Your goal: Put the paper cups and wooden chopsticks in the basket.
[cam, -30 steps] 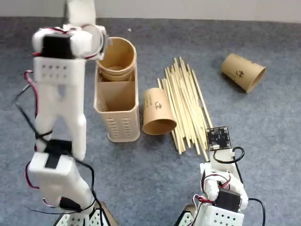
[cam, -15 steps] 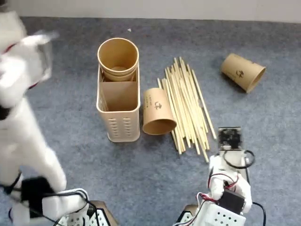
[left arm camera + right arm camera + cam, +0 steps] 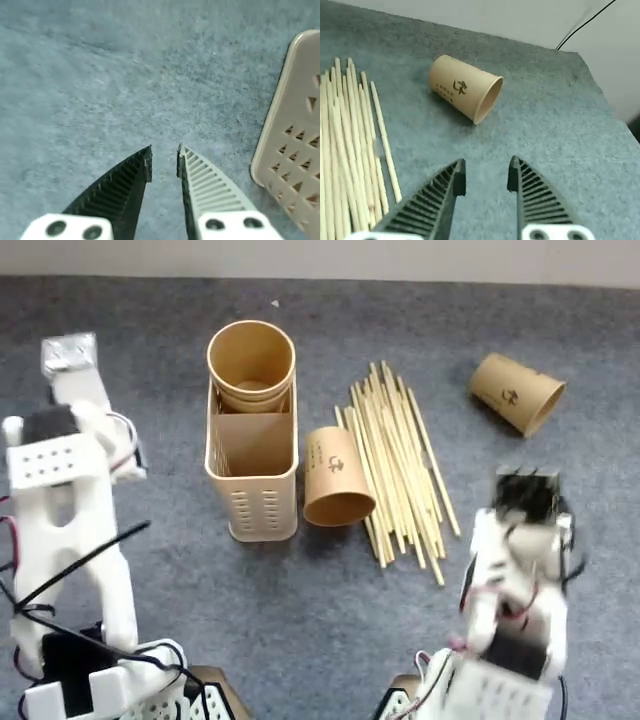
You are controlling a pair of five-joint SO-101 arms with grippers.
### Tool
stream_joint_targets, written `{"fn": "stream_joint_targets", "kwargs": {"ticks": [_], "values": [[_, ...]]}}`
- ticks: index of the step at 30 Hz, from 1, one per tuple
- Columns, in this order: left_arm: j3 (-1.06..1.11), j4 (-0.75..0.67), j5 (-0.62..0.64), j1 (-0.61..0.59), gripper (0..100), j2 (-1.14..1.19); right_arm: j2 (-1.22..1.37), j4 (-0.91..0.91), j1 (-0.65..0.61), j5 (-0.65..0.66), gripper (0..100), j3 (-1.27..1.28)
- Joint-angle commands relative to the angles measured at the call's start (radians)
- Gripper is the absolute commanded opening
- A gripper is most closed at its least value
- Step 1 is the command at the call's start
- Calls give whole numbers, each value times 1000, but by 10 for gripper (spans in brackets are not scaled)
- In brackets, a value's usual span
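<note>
Left side: your left gripper [image 3: 164,161] hangs over bare carpet [image 3: 125,75] with its jaws a narrow gap apart and nothing between them. The perforated wall of the basket [image 3: 295,135] sits just off to one side of it. From the high view, the left arm [image 3: 60,490] stands clear of the basket [image 3: 262,508], so the basket mouth is open to an approach from above.

Basket: it lies long-ways and has two compartments. A standing cup [image 3: 250,365] sits upright in the far one, apparently with another nested inside it. Stacking there makes sense, since it leaves the near compartment free, probably for the chopsticks.

To collect:
- The middle cup [image 3: 334,472] lies on its side just beside the basket, mouth toward the arms, touching or overlapping the edge of the chopsticks [image 3: 398,465].
- The chopsticks lie in a loose, roughly parallel bundle between that cup and the right arm [image 3: 515,570].
- The far cup [image 3: 515,390] lies on its side, well apart from the rest.

Right side: your right gripper [image 3: 486,176] is partly open and empty. It is lined up toward the far cup [image 3: 465,87], with the chopsticks [image 3: 350,140] off to one side. My read is that this cup is the right arm's next pick.
</note>
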Motion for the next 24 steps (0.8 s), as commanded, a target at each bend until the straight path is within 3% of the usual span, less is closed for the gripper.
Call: {"fn": "stream_joint_targets", "kwargs": {"ticks": [1,5,8,15,24], "values": [[136,-137,32,53,105,-31,495,-240,56,-282,152,-265],[206,-190,29,36,105,-27,961,-318,67,-617,152,-556],[255,-259,29,24,105,-24,1296,-358,67,-767,152,-789],[325,-379,29,25,105,-24,1905,-369,62,-904,155,-1310],[329,-379,29,25,105,-22,2235,-369,59,-931,155,-1661]]}}
